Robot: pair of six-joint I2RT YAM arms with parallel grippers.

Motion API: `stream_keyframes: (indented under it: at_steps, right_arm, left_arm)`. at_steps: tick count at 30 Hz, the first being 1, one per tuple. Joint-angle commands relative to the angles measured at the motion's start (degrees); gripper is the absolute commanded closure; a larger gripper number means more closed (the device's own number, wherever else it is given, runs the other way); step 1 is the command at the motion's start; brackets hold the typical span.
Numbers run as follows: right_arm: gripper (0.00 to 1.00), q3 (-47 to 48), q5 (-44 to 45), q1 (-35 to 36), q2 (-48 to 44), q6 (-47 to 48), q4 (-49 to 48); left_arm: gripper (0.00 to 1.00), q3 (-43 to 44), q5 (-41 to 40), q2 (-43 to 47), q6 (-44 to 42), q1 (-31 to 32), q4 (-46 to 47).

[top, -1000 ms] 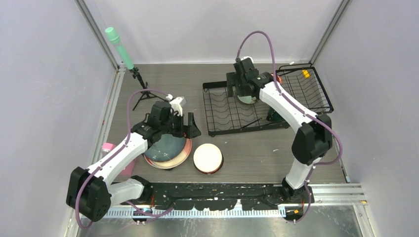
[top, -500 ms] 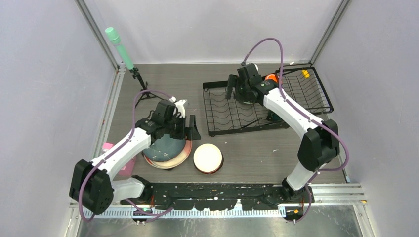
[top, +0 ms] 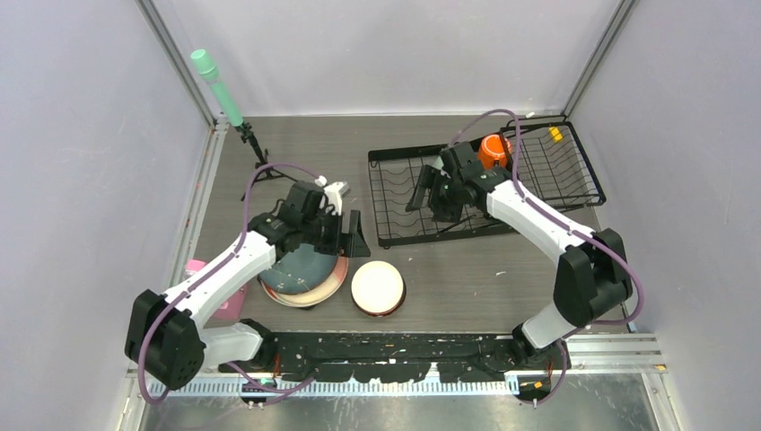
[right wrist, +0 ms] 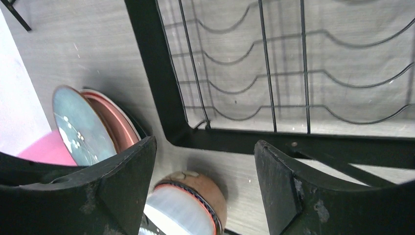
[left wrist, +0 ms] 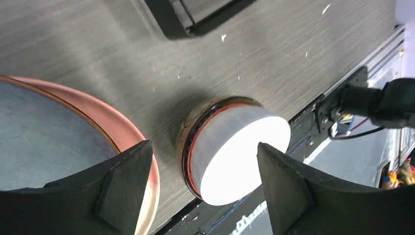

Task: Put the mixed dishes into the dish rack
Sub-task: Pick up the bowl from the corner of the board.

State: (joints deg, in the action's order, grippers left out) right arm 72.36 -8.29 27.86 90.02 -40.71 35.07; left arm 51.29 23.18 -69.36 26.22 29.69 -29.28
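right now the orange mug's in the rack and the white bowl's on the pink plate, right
No: the white bowl sits on the table beside the pink plate, as the top view shows. The orange mug is in the rack.

- You had a grey-brown wood-grain tabletop (top: 467, 278) carrying everything.
- On its far right part lay the large black wire dish rack (top: 375, 202), its two joined sections side by side.
- Near your front left lay the round pink plate (top: 332, 285), with a dark teal speckled plate (top: 305, 262) stacked on it.
- Just right of it, not touching, sat the round brown bowl (left wrist: 182, 147), a white bowl (top: 378, 285) nested inside.
- At the left edge stood the small pink cup (top: 195, 268).
- Far left stood the slim black tripod (top: 254, 146).
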Motion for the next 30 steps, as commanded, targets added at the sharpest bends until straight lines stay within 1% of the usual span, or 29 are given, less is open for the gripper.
stream_keyframes:
  at_steps: [1,3,5,7,9,15,19,22,23,27,30]
  right_arm:
    - [0.22,-6.96,-4.29,-0.08,-8.72,-0.52,-6.85]
    - [0.22,-8.46,-4.9,-0.08,-11.26,-1.44,-6.88]
    - [0.22,-10.42,-6.24,-0.08,-13.02,-2.11,-8.39]
    - [0.22,-11.18,-6.78,-0.08,-14.0,-2.78,-8.94]
    - [0.22,-10.82,-7.78,-0.08,-14.71,-2.48,-7.97]
    - [0.21,-11.12,-6.41,-0.08,-16.19,-1.1,-6.25]
    - [0.21,-10.97,-5.57,-0.08,-16.98,-1.19,-4.96]
    - [0.19,-11.39,-3.09,-0.08,-18.53,-0.9,-4.55]
    - [0.19,-11.37,-2.72,-0.08,-18.72,-0.52,-4.34]
    - [0.19,-11.26,-1.35,-0.08,-19.6,0.26,-3.84]
    - [0.19,-10.83,-0.67,-0.08,-19.78,0.49,-2.42]
  left_arm:
    - [0.19,-3.91,-1.47,3.72,-0.84,1.33,2.67]
    - [0.19,-4.21,-0.52,5.2,-0.91,1.37,2.11]
    - [0.18,-5.65,-1.59,6.6,-1.51,1.42,3.03]
    - [0.17,-6.03,-3.07,6.81,-1.65,1.42,2.25]
    - [0.17,-6.05,-2.62,6.52,-1.22,1.38,1.9]
    - [0.16,-7.09,-4.9,6.87,-0.51,1.42,2.93]
    - [0.11,-8.82,-8.35,9.09,0.33,1.42,3.53]
    - [0.01,-10.05,-11.03,10.81,1.34,1.42,5.49]
    - [0.01,-10.26,-11.72,11.24,1.66,1.42,6.19]
    - [0.01,-10.59,-10.82,10.89,1.15,1.42,8.03]
    - [0.07,-10.89,-7.03,8.93,0.9,1.42,8.72]
